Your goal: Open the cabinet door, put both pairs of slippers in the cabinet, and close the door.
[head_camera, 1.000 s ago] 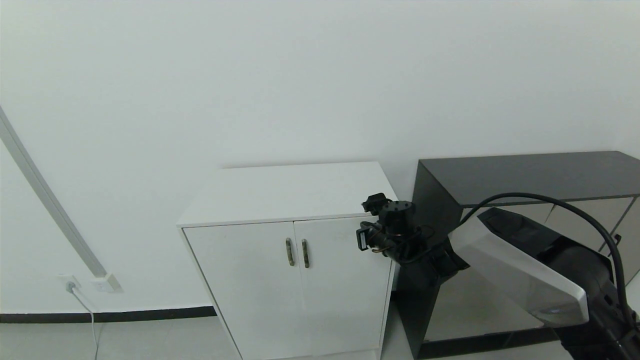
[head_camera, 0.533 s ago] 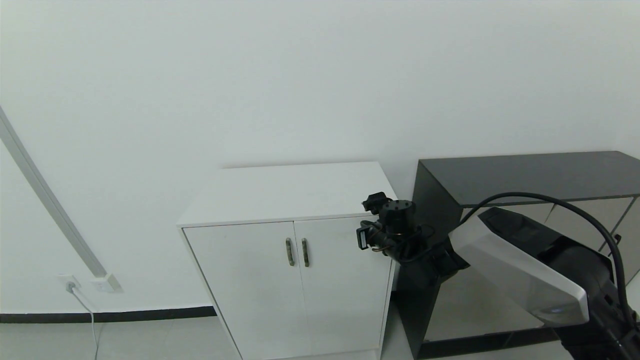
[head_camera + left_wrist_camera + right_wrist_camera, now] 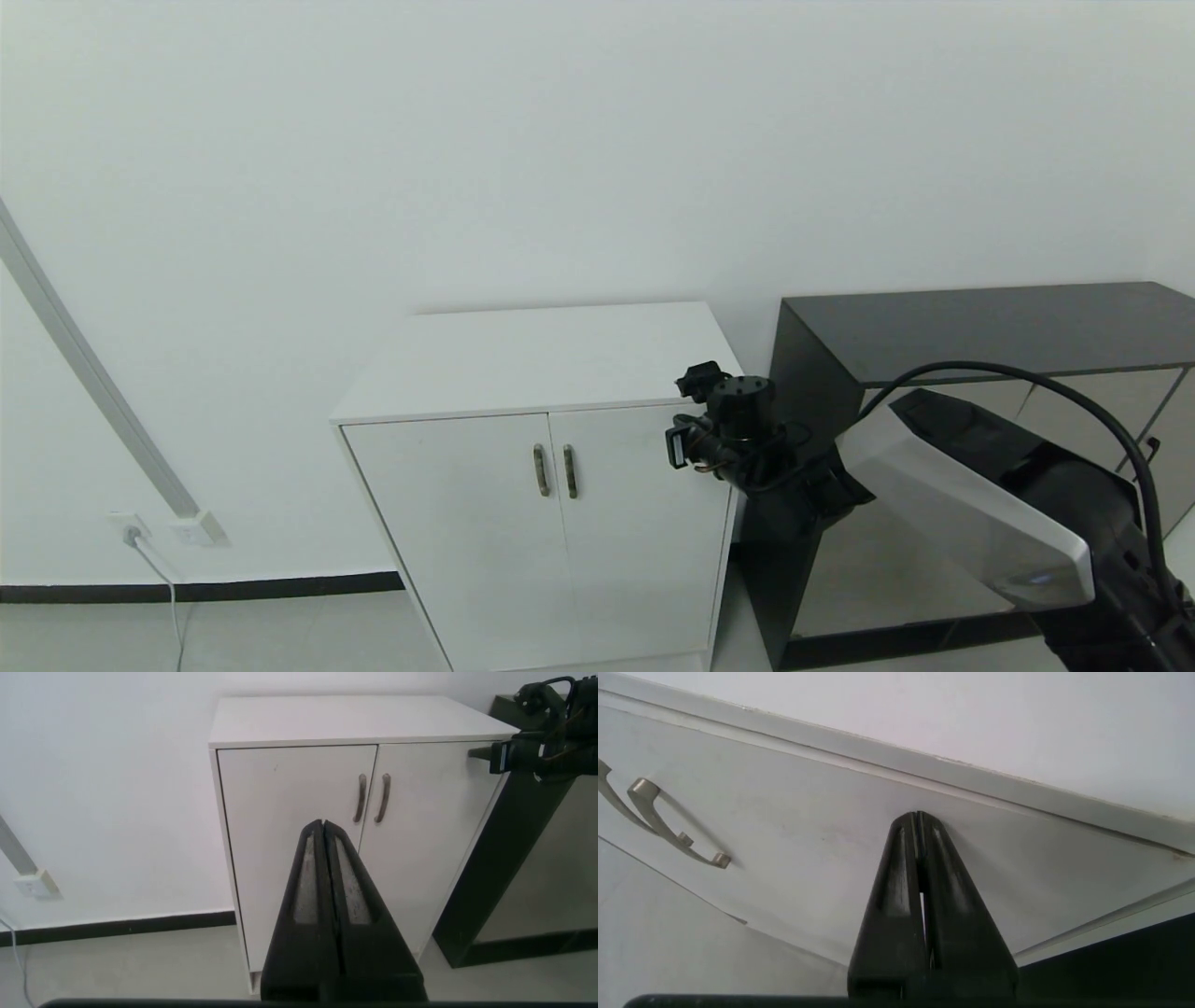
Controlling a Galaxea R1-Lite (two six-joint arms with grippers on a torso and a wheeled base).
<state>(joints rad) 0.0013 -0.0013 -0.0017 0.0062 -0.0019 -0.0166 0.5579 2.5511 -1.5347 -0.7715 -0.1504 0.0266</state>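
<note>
A white cabinet [image 3: 523, 359] is seen in the lower middle of the head view, set against a white wall [image 3: 597, 140]. Both its doors are shut: the left door [image 3: 457, 532] and the right door [image 3: 635, 532] meet at the centre. Two slim metal handles [image 3: 541, 469] are mounted upright just beside each other, one on either side of the seam. What the cabinet holds is hidden behind the shut doors.

The right gripper [image 3: 676, 446] is held in front of the upper right corner of the right door, well apart from the handles. In the right wrist view its fingers [image 3: 901, 887] are pressed together with nothing between them, the tips pointed at the door panel just below the cabinet's top edge. Whether the tips touch the panel cannot be told.

The left gripper [image 3: 322, 831] is likewise closed on nothing and is aimed at the cabinet front from farther off, clear of the doors.

A black cabinet [image 3: 980, 327] stands just beside the white one, at the right of the head view. At the lower left, a wall socket [image 3: 131, 530] with a white cable [image 3: 173, 597] is found above a dark baseboard [image 3: 233, 588], and a grey conduit [image 3: 84, 373] is run diagonally up the wall.
</note>
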